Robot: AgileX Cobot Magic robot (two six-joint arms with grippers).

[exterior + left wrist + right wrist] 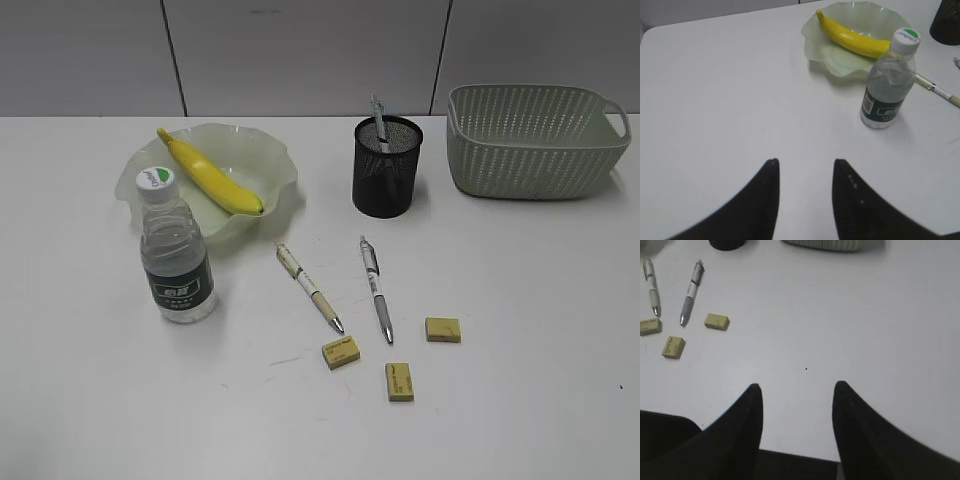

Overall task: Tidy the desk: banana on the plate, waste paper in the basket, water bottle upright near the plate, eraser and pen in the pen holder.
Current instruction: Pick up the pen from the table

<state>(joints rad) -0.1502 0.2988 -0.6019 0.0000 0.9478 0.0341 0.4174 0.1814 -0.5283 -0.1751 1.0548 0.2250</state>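
The banana (210, 175) lies on the pale green plate (285, 170). Just in front of the plate the water bottle (177, 255) stands upright. The black mesh pen holder (386, 170) has one pen (379, 122) sticking out of it. Two more pens (310, 288) (376, 288) and three yellow erasers (341, 352) (399, 381) (443, 329) lie on the desk (540, 330). The basket (535, 140) is at the back right. No waste paper is in view. My left gripper (806, 162) is open and empty over bare desk, short of the bottle (887, 90). My right gripper (798, 385) is open and empty, right of the erasers (717, 321).
In the exterior view neither arm shows. The desk's near edge runs under the right gripper in the right wrist view. The desk's far left corner shows in the left wrist view, with a grey panelled wall behind the desk.
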